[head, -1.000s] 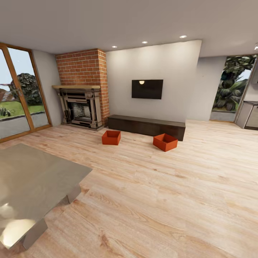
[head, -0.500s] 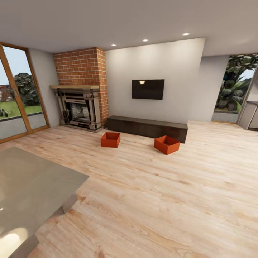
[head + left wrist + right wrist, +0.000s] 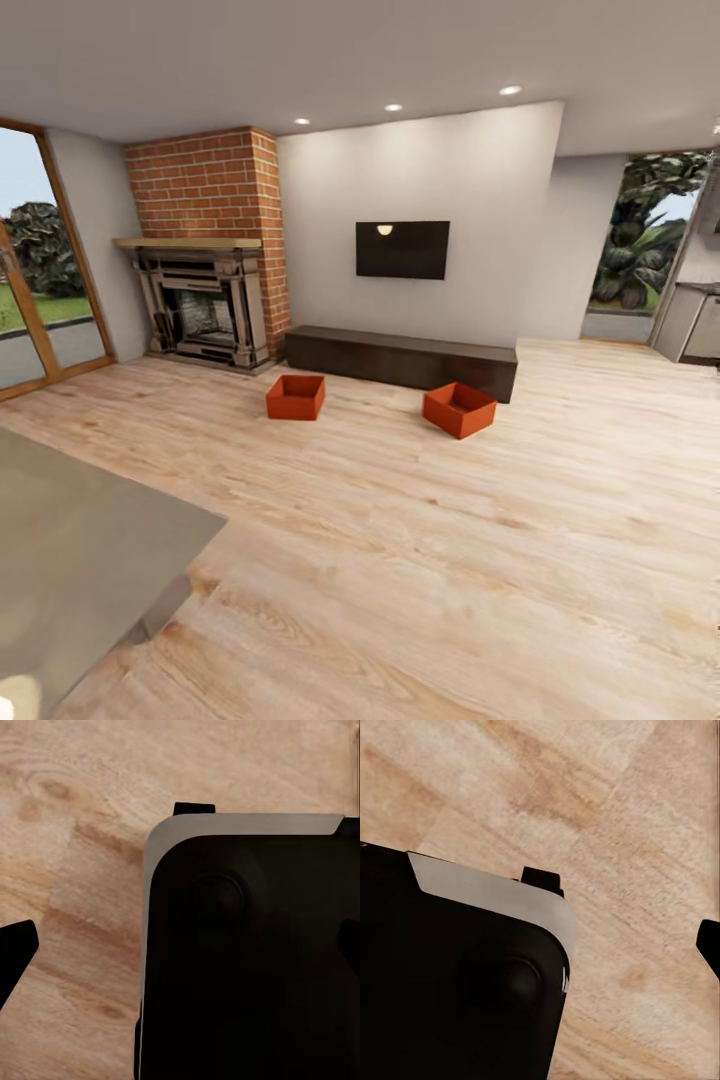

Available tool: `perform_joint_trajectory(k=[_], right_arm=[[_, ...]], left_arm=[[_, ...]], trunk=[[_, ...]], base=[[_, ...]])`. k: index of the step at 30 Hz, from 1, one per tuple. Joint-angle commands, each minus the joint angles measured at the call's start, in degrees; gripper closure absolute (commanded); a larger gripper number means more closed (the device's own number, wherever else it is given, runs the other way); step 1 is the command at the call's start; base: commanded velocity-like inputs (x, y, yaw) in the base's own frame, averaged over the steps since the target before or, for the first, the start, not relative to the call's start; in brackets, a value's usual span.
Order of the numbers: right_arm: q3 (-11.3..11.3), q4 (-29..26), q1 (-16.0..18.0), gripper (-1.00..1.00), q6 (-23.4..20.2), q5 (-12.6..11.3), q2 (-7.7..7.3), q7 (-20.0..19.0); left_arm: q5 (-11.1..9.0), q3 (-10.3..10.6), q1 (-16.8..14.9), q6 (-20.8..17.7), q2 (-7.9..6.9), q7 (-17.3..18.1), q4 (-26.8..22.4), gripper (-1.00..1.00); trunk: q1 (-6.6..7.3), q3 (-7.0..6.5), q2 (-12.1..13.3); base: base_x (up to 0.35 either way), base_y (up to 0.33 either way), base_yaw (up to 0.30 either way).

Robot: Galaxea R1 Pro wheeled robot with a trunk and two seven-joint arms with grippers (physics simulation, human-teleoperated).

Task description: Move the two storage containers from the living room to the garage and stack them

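so we're in the living room, light wood plank floor (image 3: 450, 560) everywhere. the two storage containers sit on that floor, out in front of the long dark low cabinet (image 3: 400, 360) that runs along the wall under the tv (image 3: 402, 250).

left container (image 3: 296, 397) is in front of the cabinet's left end, the end nearest the brick fireplace (image 3: 205, 290). it sits pretty square to the cabinet, open top up, and from here i honestly can't pick a long axis, it looks close to square.

right container (image 3: 459, 409) is in front of the cabinet's right end, near it but not touching. this one is turned so a corner points out into the room, sides running diagonal to the cabinet front. open side up too. the two are well apart, with bare planks between them.

a grey shiny tabletop (image 3: 70, 560) pokes in at the near left, big glass door (image 3: 40, 290) on the left wall.

both wrist cams look down at wood planks with the robot's dark base (image 3: 247, 952) in the way. dark bits at the frame edges could be fingertips, but i can't tell how the jaws stand on either gripper.
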State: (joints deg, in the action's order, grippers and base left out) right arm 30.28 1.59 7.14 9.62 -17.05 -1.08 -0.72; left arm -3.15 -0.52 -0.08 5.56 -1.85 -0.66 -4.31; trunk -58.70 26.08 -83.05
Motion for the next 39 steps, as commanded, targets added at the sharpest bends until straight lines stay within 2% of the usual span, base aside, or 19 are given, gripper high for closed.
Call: perform_joint_trajectory(k=[1, 13, 39], right_arm=[[0.48, 0.17, 0.07, -1.0, 0.31, -0.53, 0.03, -0.08], [0.48, 0.17, 0.07, -1.0, 0.31, -0.53, -0.04, -0.08], [0.48, 0.17, 0.07, -1.0, 0.31, -0.53, -0.04, -0.08]], left_arm=[[-0.32, -0.01, -0.01, 0.15, 0.0, -0.04, 0.0, -1.0], [-0.31, -0.01, -0.01, 0.15, 0.0, -0.04, 0.0, -1.0], [-0.32, -0.01, -0.01, 0.15, 0.0, -0.04, 0.0, -1.0]], trunk=[[-0.03, 0.06, -0.03], [-0.03, 0.06, -0.03], [-0.03, 0.06, -0.03]], base=[[0.322, 0.0, -0.234], [0.322, 0.0, -0.218], [0.322, 0.0, -0.007]])
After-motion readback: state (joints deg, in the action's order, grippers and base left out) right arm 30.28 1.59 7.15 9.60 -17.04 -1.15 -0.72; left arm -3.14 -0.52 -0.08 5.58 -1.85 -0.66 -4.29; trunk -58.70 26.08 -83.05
